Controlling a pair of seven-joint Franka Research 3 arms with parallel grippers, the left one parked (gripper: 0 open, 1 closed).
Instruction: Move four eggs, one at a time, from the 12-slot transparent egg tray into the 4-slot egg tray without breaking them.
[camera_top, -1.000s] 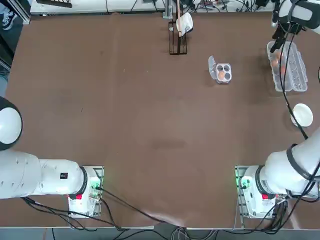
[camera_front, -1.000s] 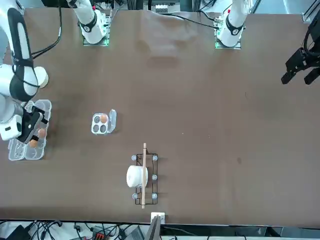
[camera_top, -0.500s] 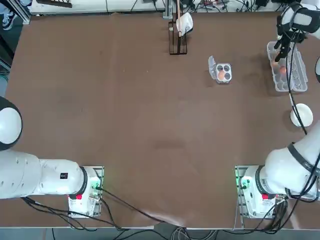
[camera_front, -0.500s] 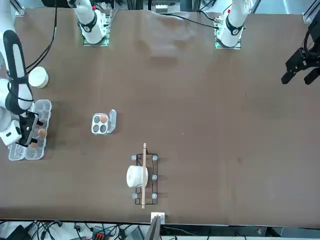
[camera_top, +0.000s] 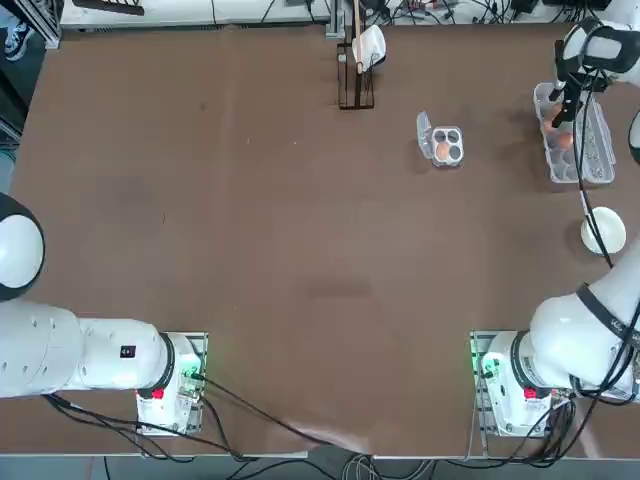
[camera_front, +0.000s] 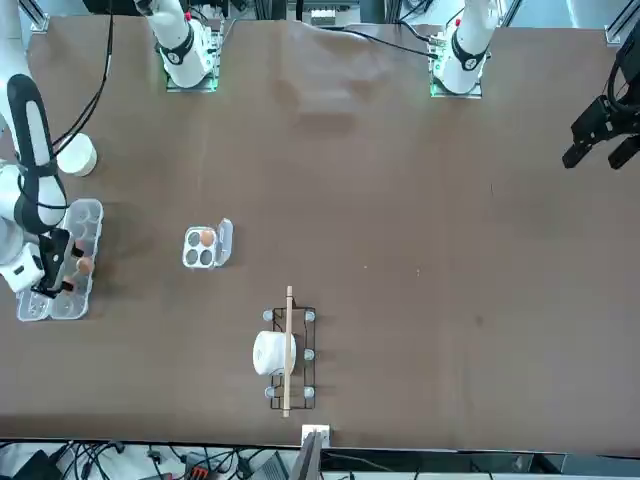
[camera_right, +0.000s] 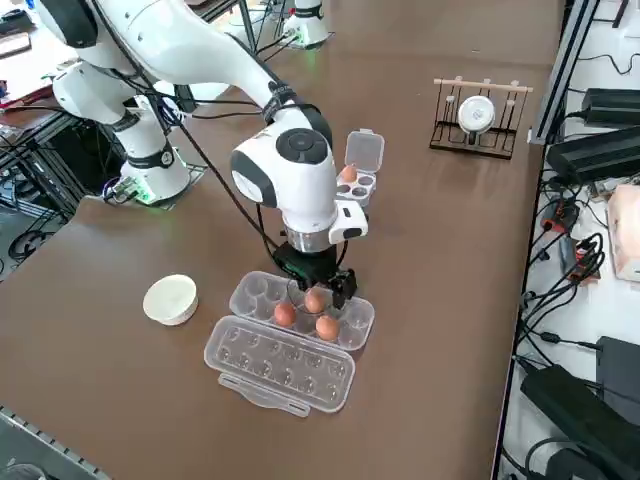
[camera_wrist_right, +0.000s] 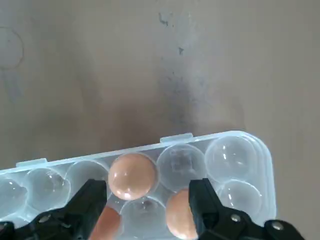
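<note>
In the right side view, three smooth oval eggs (camera_right: 327, 328) sat in the clear plastic twelve-cup carton (camera_right: 280, 362), lower centre. The right pincer (camera_wrist_right: 146, 207) hung spread above them; one egg (camera_right: 348, 174) lay in the small four-cup carton (camera_right: 364, 152), upper centre.

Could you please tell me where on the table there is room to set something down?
The brown tabletop is bare left of the small square carton, up to the parked arm. It is crowded at the long egg carton, where the right gripper hovers over the eggs.
</note>
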